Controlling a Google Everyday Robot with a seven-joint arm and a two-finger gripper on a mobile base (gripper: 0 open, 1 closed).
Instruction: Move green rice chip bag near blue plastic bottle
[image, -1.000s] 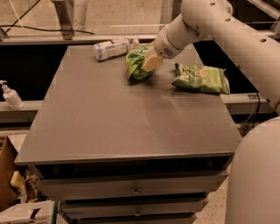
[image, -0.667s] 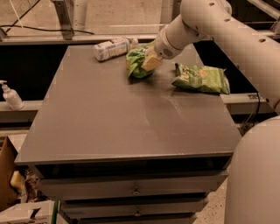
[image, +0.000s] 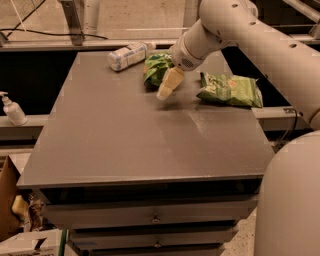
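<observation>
We are looking at a grey tabletop above drawers: the bag is lying beside the bottle, our gripper just before it; it is open and holds nothing.

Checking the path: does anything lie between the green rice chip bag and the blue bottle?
Nothing visible. The green rice chip bag lies just beside the blue plastic bottle; the hand is at the bag's near edge.
</observation>
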